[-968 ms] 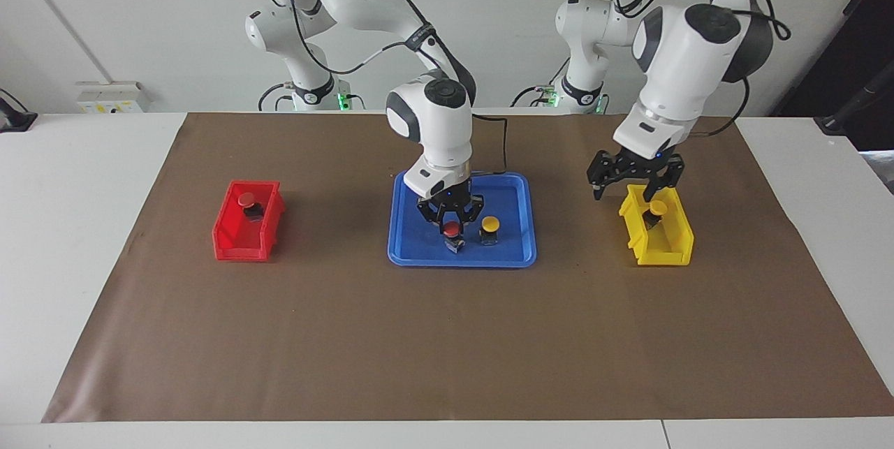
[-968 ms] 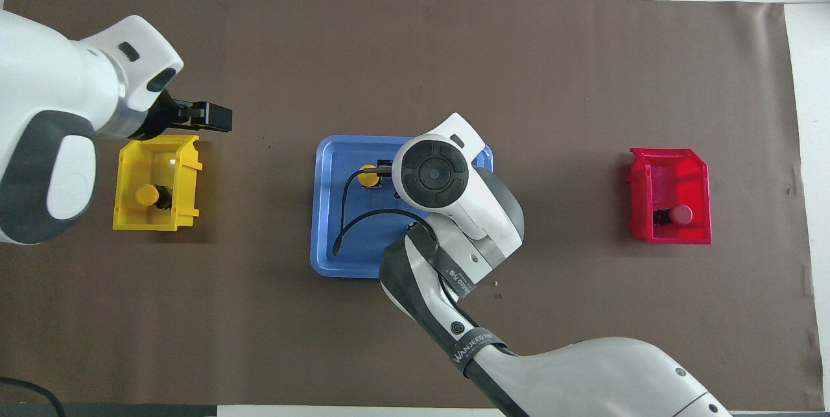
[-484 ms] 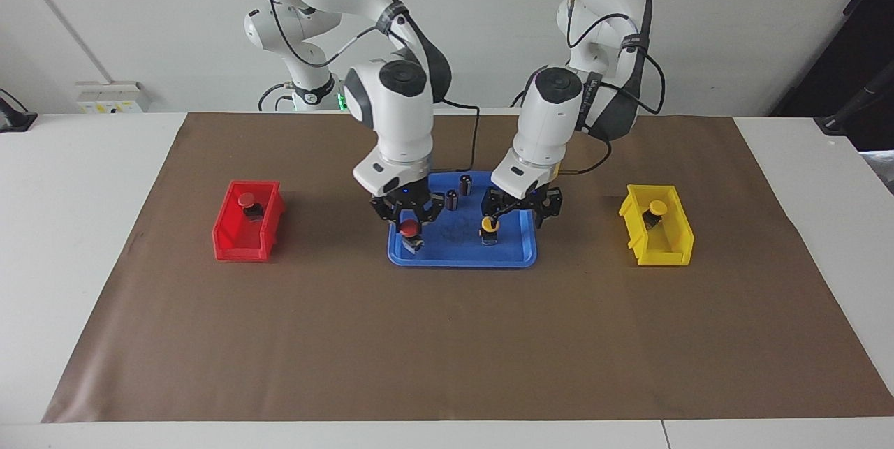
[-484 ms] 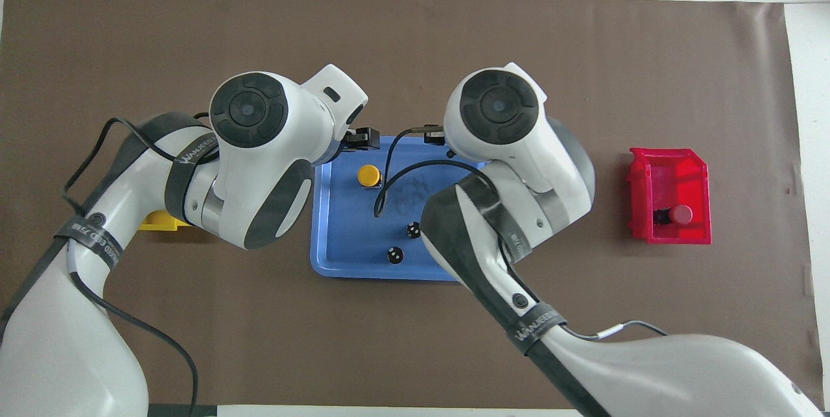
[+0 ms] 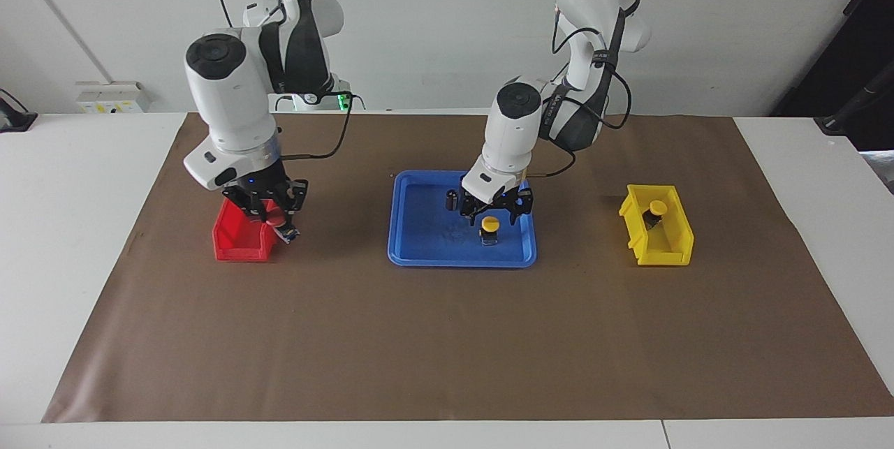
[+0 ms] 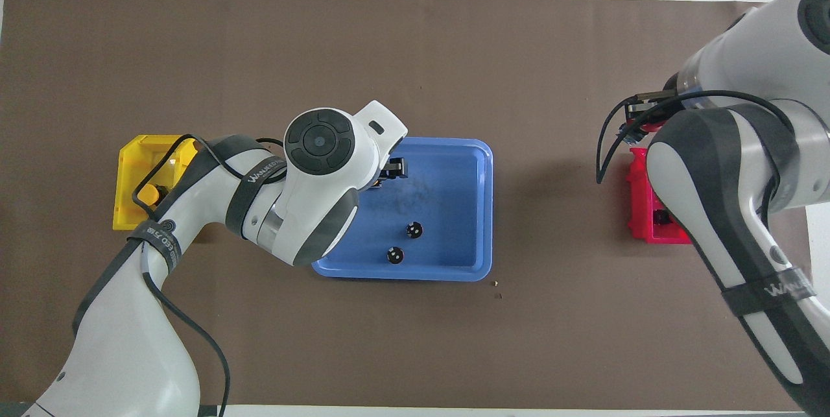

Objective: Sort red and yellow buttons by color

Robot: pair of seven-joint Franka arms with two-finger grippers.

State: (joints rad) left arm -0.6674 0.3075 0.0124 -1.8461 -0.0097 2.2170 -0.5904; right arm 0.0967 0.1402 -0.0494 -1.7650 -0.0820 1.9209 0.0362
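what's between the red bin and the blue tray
Only bare brown mat between red bin and blue tray; clearest in the facing view.

wall: white | table: white | brown mat | outlet box by wall

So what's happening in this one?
Two arms are sorting push buttons by colour. The right claw, shut on a red-capped button, holds it over the red plastic bin. The left claw hangs over a yellow-capped button standing in the blue tray, not gripping it. Another yellow-capped button lies in the yellow bin.
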